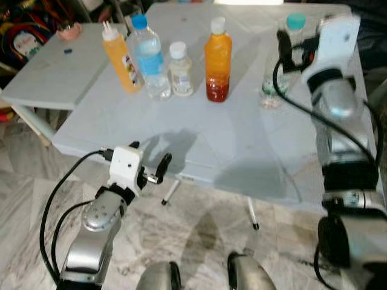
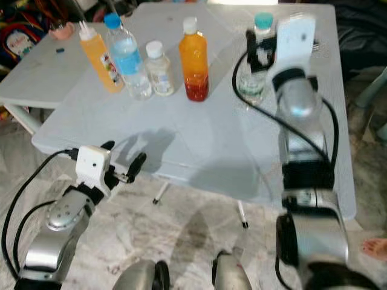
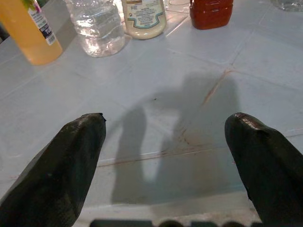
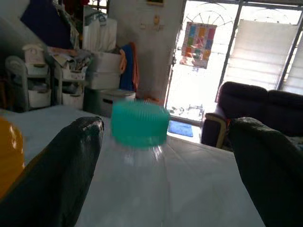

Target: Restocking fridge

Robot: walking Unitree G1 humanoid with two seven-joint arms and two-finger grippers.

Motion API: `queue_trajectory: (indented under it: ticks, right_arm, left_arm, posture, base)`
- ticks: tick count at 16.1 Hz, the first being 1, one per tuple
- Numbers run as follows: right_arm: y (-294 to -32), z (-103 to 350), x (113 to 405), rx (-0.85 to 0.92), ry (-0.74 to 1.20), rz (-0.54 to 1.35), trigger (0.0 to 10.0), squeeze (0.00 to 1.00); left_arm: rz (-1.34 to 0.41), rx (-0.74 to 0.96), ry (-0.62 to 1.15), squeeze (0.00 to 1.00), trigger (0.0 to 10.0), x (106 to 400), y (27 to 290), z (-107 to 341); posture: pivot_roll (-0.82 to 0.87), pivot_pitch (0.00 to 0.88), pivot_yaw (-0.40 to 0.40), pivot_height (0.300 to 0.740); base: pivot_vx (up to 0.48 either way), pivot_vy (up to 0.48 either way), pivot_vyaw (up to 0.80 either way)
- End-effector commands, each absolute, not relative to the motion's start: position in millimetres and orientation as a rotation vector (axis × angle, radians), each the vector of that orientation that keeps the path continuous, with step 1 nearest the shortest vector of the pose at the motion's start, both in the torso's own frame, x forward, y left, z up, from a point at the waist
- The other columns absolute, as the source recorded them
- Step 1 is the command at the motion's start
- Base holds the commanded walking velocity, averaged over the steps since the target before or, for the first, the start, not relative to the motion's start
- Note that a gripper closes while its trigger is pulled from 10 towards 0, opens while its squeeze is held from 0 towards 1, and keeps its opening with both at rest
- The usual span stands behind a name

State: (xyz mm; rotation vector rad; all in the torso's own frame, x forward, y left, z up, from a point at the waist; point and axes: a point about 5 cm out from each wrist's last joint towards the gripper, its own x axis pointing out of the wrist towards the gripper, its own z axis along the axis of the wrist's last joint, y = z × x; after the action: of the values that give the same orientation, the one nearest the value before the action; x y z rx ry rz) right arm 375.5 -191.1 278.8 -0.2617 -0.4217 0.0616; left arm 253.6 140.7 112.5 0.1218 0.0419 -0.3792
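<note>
Several bottles stand on the pale blue table (image 1: 230, 157): a yellow squeeze bottle (image 1: 121, 60), a blue-capped water bottle (image 1: 149, 59), a small white-capped bottle (image 1: 180, 71), an orange juice bottle (image 1: 217, 61) and, apart at the right, a clear bottle with a teal cap (image 1: 277, 66). My right gripper (image 4: 165, 156) is open at the teal-capped bottle (image 4: 139, 156), one finger on each side of its neck; I cannot tell whether they touch it. My left gripper (image 1: 150, 157) is open and holds nothing, low at the table's near edge, pointing toward the bottle row (image 3: 99, 23).
A second table (image 1: 54, 78) adjoins on the left with a pink cup (image 1: 69, 30) on it. Folding table legs (image 1: 251, 211) stand on the marble floor before my feet (image 1: 242, 272). A person's foot (image 2: 376, 246) is at the right. A dark sofa (image 4: 265, 109) lies beyond.
</note>
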Motion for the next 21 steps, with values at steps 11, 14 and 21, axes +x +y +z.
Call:
queue_trajectory:
  ticks: [11,14,21]
  right_arm:
    - [-179.7,296.6,393.9,-0.251,-0.359,0.117,0.0,0.00]
    - [-182.2,293.7,394.4,-0.223,-0.299,0.096,0.0,0.00]
    - [-177.1,294.9,390.6,-0.253,-0.266,0.123,0.9,0.00]
  left_arm:
    - [-0.375,0.158,0.066,0.00,10.0,249.4,142.8,110.1]
    - [-0.377,0.154,0.072,0.00,10.0,250.4,140.7,108.9]
    - [-0.357,0.170,0.104,0.00,10.0,256.2,136.7,103.3]
  posture:
    - [0.10,0.165,0.137,0.740]
    - [0.09,0.165,0.131,0.740]
    - [0.07,0.142,0.117,0.740]
  base:
    - [0.000,0.000,0.00]
    - [0.000,0.000,0.00]
    - [0.000,0.000,0.00]
